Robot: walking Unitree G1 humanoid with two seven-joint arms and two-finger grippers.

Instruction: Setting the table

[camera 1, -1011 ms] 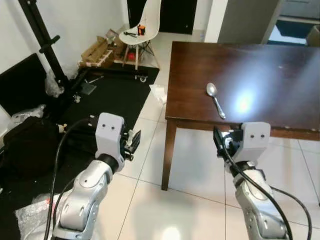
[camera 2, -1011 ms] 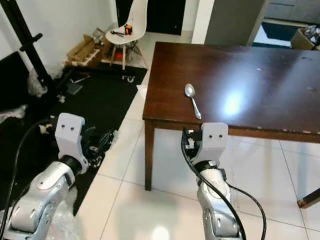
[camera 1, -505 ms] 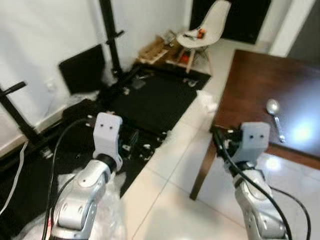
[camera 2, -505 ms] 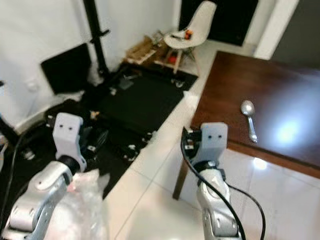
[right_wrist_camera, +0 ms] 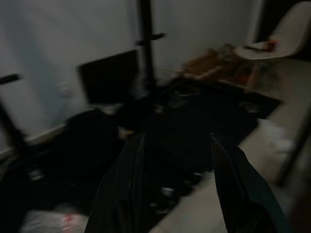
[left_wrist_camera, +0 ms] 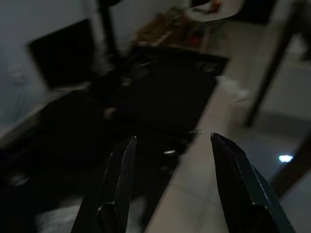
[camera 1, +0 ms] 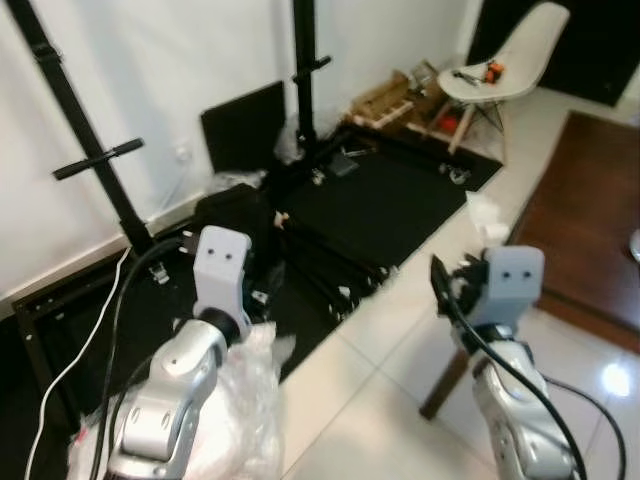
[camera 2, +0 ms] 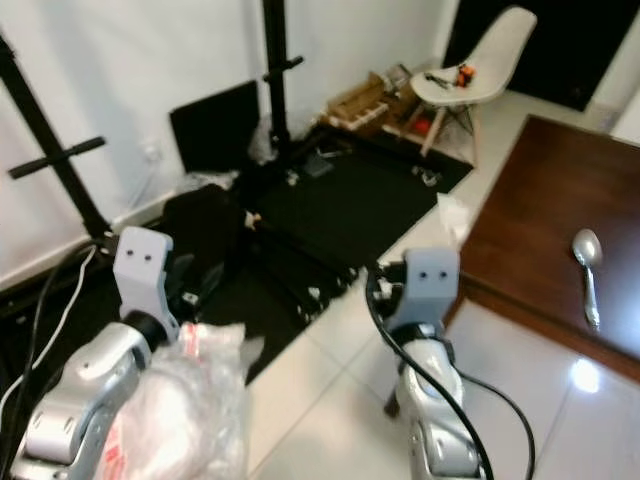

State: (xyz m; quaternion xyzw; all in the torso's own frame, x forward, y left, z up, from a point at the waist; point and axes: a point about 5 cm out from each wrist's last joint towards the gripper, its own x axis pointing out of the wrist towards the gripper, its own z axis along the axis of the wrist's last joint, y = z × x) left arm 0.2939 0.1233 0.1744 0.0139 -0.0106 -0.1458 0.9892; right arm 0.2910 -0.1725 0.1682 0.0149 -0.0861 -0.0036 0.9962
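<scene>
Both silver arms are raised before the body, elbows bent. The left gripper (left_wrist_camera: 170, 187) and right gripper (right_wrist_camera: 175, 182) point forward, each with its two black fingers (left_wrist_camera: 119, 184) spread apart, holding nothing.

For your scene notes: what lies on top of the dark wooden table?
A single metal spoon lies on the dark wooden table, bowl pointing away from the robot. The table's far side runs beyond the picture, so anything there goes unseen.

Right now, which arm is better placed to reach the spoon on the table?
Right, probably: the spoon lies on the table on that side, nearer the right gripper.
</scene>
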